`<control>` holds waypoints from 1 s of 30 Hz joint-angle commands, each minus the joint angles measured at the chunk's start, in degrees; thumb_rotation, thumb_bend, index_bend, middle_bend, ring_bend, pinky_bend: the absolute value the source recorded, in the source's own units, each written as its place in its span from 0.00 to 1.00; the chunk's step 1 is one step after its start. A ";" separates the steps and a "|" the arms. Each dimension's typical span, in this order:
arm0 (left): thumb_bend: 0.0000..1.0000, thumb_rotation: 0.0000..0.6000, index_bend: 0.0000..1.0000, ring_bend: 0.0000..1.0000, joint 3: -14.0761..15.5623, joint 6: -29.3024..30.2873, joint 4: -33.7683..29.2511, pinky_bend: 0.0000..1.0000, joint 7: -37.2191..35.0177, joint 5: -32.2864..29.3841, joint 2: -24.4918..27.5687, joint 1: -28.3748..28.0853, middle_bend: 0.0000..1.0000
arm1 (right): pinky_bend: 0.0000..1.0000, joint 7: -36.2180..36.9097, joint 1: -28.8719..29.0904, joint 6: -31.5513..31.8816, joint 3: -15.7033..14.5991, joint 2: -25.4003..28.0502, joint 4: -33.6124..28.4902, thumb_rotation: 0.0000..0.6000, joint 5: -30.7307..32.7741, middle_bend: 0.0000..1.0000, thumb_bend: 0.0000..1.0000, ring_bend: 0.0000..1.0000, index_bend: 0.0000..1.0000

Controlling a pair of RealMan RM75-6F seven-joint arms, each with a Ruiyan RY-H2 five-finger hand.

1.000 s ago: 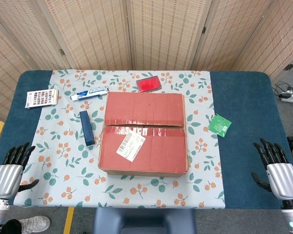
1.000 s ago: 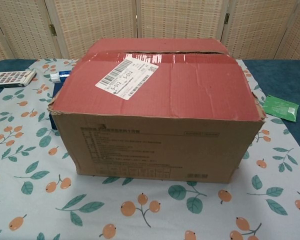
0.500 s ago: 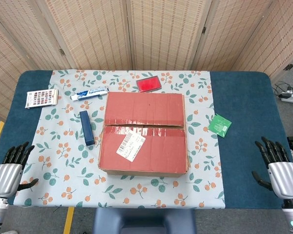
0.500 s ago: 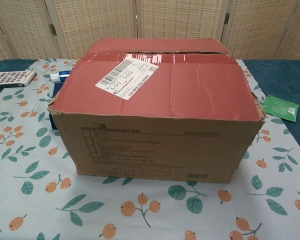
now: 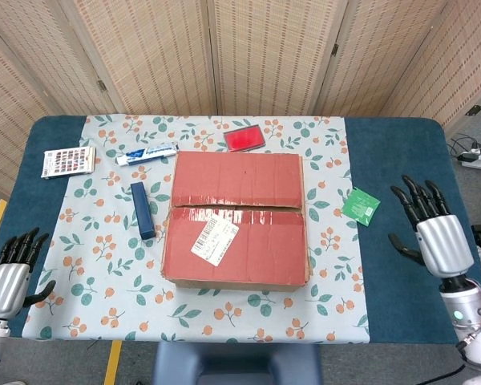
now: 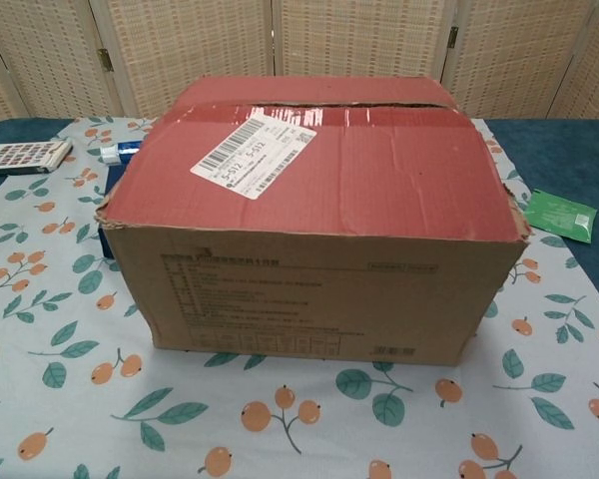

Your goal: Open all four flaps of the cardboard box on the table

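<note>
Two red flaps lie flat and closed on top of the cardboard box (image 5: 236,220), meeting along a taped seam that runs left to right across its middle. The box sits at the centre of the tabletop (image 5: 397,148) on a cloth (image 5: 104,257) printed with leaves and orange berries. A white shipping label (image 5: 215,241) with a barcode is stuck on the near flap, toward its left side; in the chest view the same label (image 6: 253,153) shows on the box top and the brown front wall carries printed text.

Neither hand touches the box. The right hand (image 5: 433,233) hovers at 3 o'clock from the box, over the bare blue part of the tabletop, palm down, fingers apart and pointing away from the robot, holding nothing. The left hand (image 5: 8,277) is at about 8 o'clock from the box, at the near left edge of the tabletop, fingers likewise spread and empty. The chest view shows neither hand.

Around the box: a dark blue bar-shaped box (image 5: 142,210) just beside its left wall at 9 o'clock, a toothpaste tube (image 5: 147,153) at 10 o'clock, a flat card of small printed squares (image 5: 68,161) farther out toward the far left, a red flat case (image 5: 244,139) at 12 o'clock, and a green packet (image 5: 360,204) at 3 o'clock, between the box and the right hand.
</note>
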 commanded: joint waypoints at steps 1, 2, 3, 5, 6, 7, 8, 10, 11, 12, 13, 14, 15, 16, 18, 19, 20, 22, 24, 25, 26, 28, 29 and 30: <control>0.34 1.00 0.00 0.00 0.00 0.03 -0.08 0.00 -0.41 -0.02 0.29 0.02 0.00 | 0.00 1.19 2.63 -4.03 1.17 -1.55 0.18 1.00 2.85 0.04 0.35 0.13 0.08; 0.34 1.00 0.00 0.00 -0.05 0.22 -0.06 0.00 -0.62 -0.03 0.38 0.08 0.00 | 0.00 -0.17 3.43 -5.65 1.48 -1.95 0.19 1.00 4.36 0.06 0.35 0.14 0.09; 0.34 1.00 0.00 0.00 -0.13 0.36 0.00 0.00 -0.75 -0.13 0.44 0.15 0.00 | 0.00 -1.18 4.10 -6.61 1.83 -2.41 0.23 1.00 5.38 0.07 0.35 0.15 0.10; 0.34 1.00 0.00 0.00 -0.39 0.60 0.10 0.00 -0.93 -0.60 0.54 0.29 0.00 | 0.00 -1.45 5.69 -8.10 2.62 -4.03 0.75 1.00 6.75 0.08 0.35 0.15 0.11; 0.34 1.00 0.00 0.00 -0.48 0.62 0.10 0.00 -1.03 -0.83 0.59 0.33 0.00 | 0.00 -0.99 6.36 -8.52 2.93 -4.84 1.21 1.00 7.04 0.09 0.35 0.16 0.11; 0.34 1.00 0.00 0.00 -0.57 0.62 0.08 0.00 -1.13 -1.03 0.66 0.36 0.00 | 0.00 -0.51 7.00 -8.85 3.17 -5.67 1.86 1.00 7.17 0.09 0.35 0.16 0.11; 0.34 1.00 0.00 0.00 -0.66 0.62 0.03 0.00 -1.26 -1.23 0.76 0.40 0.00 | 0.00 0.09 7.78 -9.36 3.34 -6.68 2.73 1.00 7.31 0.09 0.35 0.16 0.12; 0.34 1.00 0.00 0.00 -0.72 0.78 -0.11 0.00 -1.49 -1.34 0.98 0.51 0.00 | 0.00 1.27 8.65 -10.06 3.37 -8.11 3.67 1.00 7.59 0.10 0.35 0.16 0.14; 0.34 1.00 0.00 0.00 -0.76 1.07 -0.22 0.00 -1.73 -1.33 1.15 0.67 0.00 | 0.00 2.03 9.13 -10.31 3.29 -9.11 4.42 1.00 7.60 0.10 0.35 0.16 0.17; 0.34 1.00 0.00 0.00 -0.81 1.35 -0.26 0.00 -1.94 -1.34 1.25 0.80 0.00 | 0.00 2.35 9.52 -10.56 3.21 -9.78 5.07 1.00 7.60 0.11 0.35 0.16 0.18; 0.34 1.00 0.00 0.00 -0.87 1.60 -0.27 0.00 -2.14 -1.38 1.37 0.93 0.00 | 0.00 2.47 9.92 -10.78 3.18 -10.44 5.74 1.00 7.61 0.12 0.35 0.16 0.20; 0.34 1.00 0.00 0.00 -0.95 1.84 -0.28 0.00 -2.42 -1.49 1.53 1.10 0.00 | 0.00 2.74 10.45 -10.86 3.28 -11.39 6.58 1.00 7.63 0.12 0.35 0.17 0.20; 0.34 1.00 0.00 0.00 -1.01 1.98 -0.29 0.00 -2.65 -1.59 1.64 1.20 0.00 | 0.00 3.13 10.84 -10.92 3.41 -12.10 7.09 1.00 7.71 0.12 0.35 0.17 0.21; 0.34 1.00 0.00 0.00 -1.06 2.04 -0.29 0.00 -2.88 -1.68 1.75 1.26 0.00 | 0.00 3.61 11.22 -11.08 3.55 -12.70 7.44 1.00 7.88 0.13 0.35 0.17 0.22; 0.34 1.00 0.00 0.00 -1.20 2.04 -0.31 0.00 -3.49 -1.99 2.03 1.38 0.00 | 0.00 4.82 12.10 -11.83 3.85 -13.67 7.78 1.00 8.39 0.14 0.35 0.17 0.25; 0.34 1.00 0.00 0.00 -1.26 1.97 -0.31 0.00 -3.79 -2.19 2.15 1.41 0.00 | 0.00 5.33 12.48 -12.11 4.00 -14.04 7.87 1.00 8.59 0.14 0.35 0.17 0.26; 0.34 1.00 0.00 0.00 -1.37 1.82 -0.29 0.00 -4.15 -2.54 2.29 1.45 0.00 | 0.00 5.71 12.96 -12.41 4.17 -14.54 8.09 1.00 8.79 0.15 0.35 0.17 0.26; 0.34 1.00 0.00 0.00 -1.55 1.59 -0.22 0.00 -4.43 -3.06 2.50 1.48 0.00 | 0.00 5.57 13.73 -12.63 4.40 -15.37 8.69 1.00 8.91 0.15 0.35 0.17 0.26; 0.34 1.00 0.00 0.00 -1.75 1.48 -0.17 0.00 -4.74 -3.45 2.68 1.49 0.00 | 0.00 5.20 14.61 -12.76 4.72 -16.44 9.48 1.00 9.10 0.15 0.35 0.18 0.26; 0.34 1.00 0.00 0.00 -1.82 1.48 -0.19 0.00 -4.90 -3.53 2.77 1.50 0.00 | 0.00 5.13 14.98 -12.82 4.88 -16.93 9.84 1.00 9.23 0.15 0.35 0.18 0.27; 0.34 1.00 0.00 0.00 -1.89 1.52 -0.20 0.00 -5.14 -3.57 2.89 1.54 0.00 | 0.00 5.14 15.46 -12.93 5.08 -17.59 10.32 1.00 9.46 0.15 0.35 0.18 0.27; 0.34 1.00 0.00 0.00 -1.95 1.62 -0.18 0.00 -5.57 -3.57 3.05 1.62 0.00 | 0.00 5.32 16.11 -13.16 5.24 -18.52 11.01 1.00 9.71 0.15 0.35 0.18 0.27; 0.34 1.00 0.00 0.00 -1.96 1.67 -0.17 0.00 -5.74 -3.56 3.11 1.66 0.00 | 0.00 5.44 16.40 -13.17 5.30 -19.00 11.39 1.00 9.74 0.15 0.35 0.18 0.27; 0.34 1.00 0.00 0.00 -1.96 1.71 -0.16 0.00 -5.91 -3.50 3.19 1.70 0.00 | 0.00 5.50 16.78 -13.19 5.31 -19.61 11.94 1.00 9.74 0.15 0.35 0.18 0.27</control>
